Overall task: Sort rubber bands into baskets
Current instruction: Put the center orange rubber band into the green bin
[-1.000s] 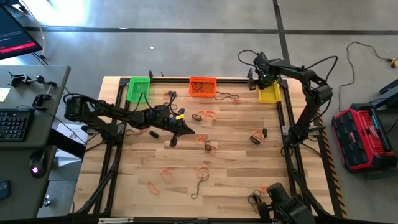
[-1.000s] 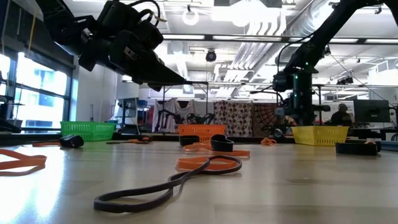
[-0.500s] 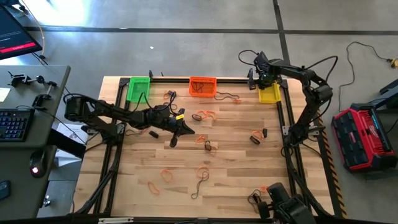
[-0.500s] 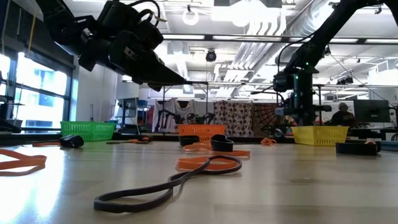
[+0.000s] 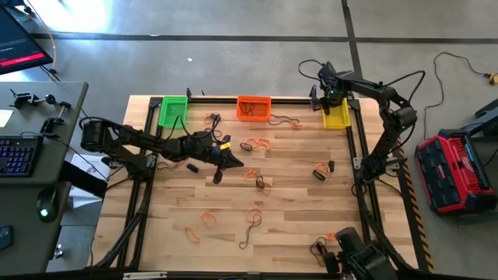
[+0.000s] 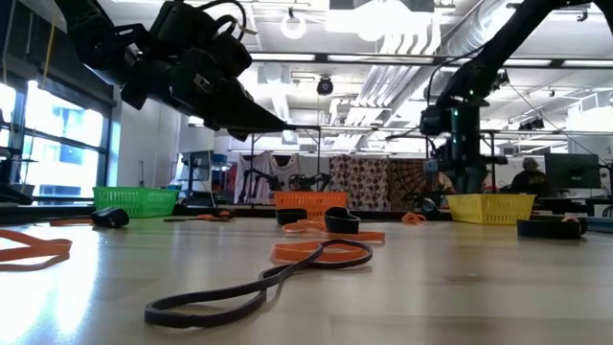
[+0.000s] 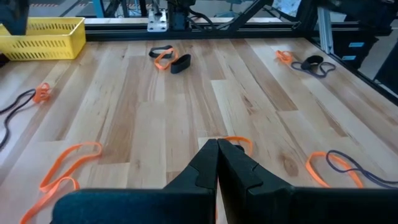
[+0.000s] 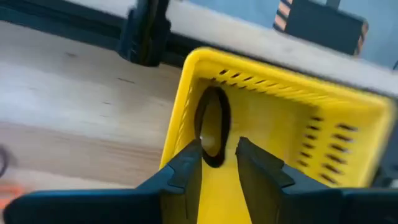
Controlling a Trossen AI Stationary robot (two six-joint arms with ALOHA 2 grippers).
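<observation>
The right gripper [image 8: 217, 163] has risen slightly over the yellow basket [image 8: 348, 118], fingers slightly apart, a black band [image 8: 211, 124] between them.

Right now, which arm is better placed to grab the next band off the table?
Left. The left gripper hangs shut mid-table, well above an orange rubber band, with more scattered around. The right gripper is away at the yellow basket, open, over a black band.

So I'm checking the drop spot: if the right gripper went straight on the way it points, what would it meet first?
Probably the black rubber band lying in the yellow basket, then the basket's floor. The right gripper, fingers slightly apart, points down into it; depth is hard to judge.
</observation>
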